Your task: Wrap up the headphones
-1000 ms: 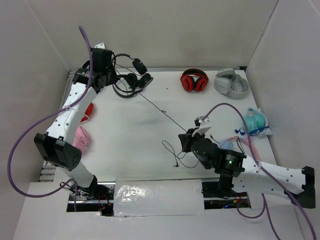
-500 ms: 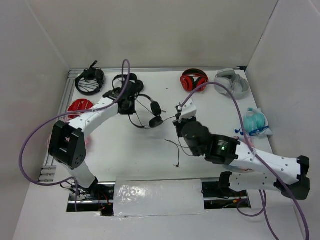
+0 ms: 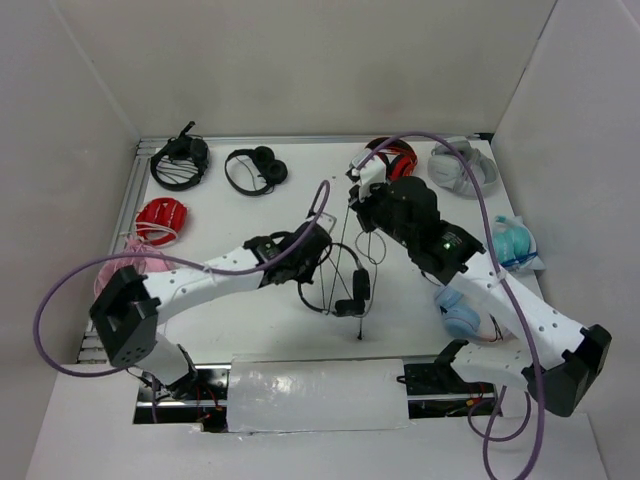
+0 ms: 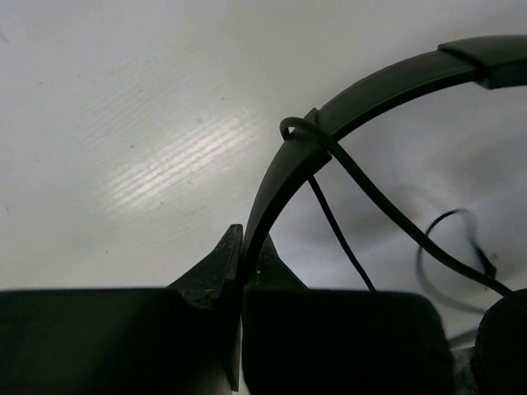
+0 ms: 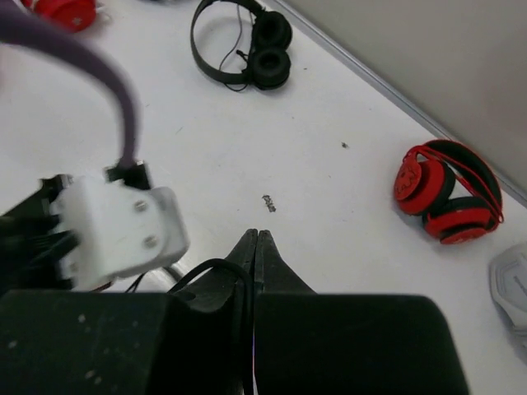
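Shifted frontward, black on-ear headphones (image 3: 360, 288), wrapping in hand: left gripper (image 4: 243, 239) pinching their thin headband (image 4: 280, 169), right gripper (image 5: 255, 239) nipping the thin black cable (image 4: 286, 126); next you wind another turn.

The left hand (image 4: 243, 255) has its two dark fingers pressed together on the thin black headband (image 4: 362, 90) of the headphones (image 4: 478, 62). A thin black cable (image 4: 387, 210) loops once around the band, then trails down and right toward a dark ear cup (image 4: 502, 346) in the corner. Below lies the white table (image 4: 123, 123), streaked with glare.
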Robot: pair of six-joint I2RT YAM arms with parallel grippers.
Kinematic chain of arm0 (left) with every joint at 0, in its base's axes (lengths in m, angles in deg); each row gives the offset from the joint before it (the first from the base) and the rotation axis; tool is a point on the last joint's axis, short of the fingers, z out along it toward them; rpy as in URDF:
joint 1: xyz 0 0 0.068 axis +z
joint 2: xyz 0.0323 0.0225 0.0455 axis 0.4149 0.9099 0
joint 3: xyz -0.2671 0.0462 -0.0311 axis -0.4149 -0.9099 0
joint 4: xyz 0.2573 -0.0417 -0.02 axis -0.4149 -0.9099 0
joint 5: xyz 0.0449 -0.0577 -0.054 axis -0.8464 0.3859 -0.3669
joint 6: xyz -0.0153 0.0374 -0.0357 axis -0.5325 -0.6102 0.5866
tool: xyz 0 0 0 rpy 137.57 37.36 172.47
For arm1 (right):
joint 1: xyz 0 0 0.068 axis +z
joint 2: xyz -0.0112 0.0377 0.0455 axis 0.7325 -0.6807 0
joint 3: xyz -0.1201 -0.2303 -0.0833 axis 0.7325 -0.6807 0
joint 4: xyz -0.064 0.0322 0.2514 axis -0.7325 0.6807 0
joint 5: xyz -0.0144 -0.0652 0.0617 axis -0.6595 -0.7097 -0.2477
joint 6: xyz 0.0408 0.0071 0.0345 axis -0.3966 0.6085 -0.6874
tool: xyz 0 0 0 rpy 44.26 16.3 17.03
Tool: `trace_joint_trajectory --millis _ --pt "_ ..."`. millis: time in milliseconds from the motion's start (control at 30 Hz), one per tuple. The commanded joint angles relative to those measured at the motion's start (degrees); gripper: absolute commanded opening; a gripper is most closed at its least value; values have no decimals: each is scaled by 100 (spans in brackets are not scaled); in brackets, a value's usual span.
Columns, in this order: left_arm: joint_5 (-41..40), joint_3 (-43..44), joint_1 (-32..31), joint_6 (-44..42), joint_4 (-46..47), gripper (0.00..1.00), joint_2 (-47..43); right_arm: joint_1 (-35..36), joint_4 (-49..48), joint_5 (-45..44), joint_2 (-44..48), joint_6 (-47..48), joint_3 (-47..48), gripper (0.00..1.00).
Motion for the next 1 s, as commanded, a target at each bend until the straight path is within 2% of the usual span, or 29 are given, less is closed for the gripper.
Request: trace_joint_trajectory --millis 0,33,133,300,367,467,700,967 --pt "193 -305 -353 -449 450 0 -806 -583 -579 1480 -69 326 168 0" --pt "316 -445 -475 -529 556 0 -1139 -690 -571 1969 -140 361 159 0" --pt "975 -762 -669 -942 1091 0 -1870 -866 -440 2447 -561 563 132 0" --pt "1610 -939 -731 -1329 1462 0 -2854 -937 -666 2712 -1151 379 -95 0" --pt "1531 -746 -740 -1303 1270 0 -2978 -972 -982 2861 -1248 187 -349 0" --pt "934 -378 -740 -1172 936 0 -2988 -963 -1422 2950 -1187 -43 -702 0" --pt "55 659 -723 -1092 742 0 -2759 -946 -2134 3275 -1160 -490 -1343 4" --pt "-25 2055 -170 -1154 628 0 -2295 -919 -3373 3907 -1467 -1132 -1994 6"
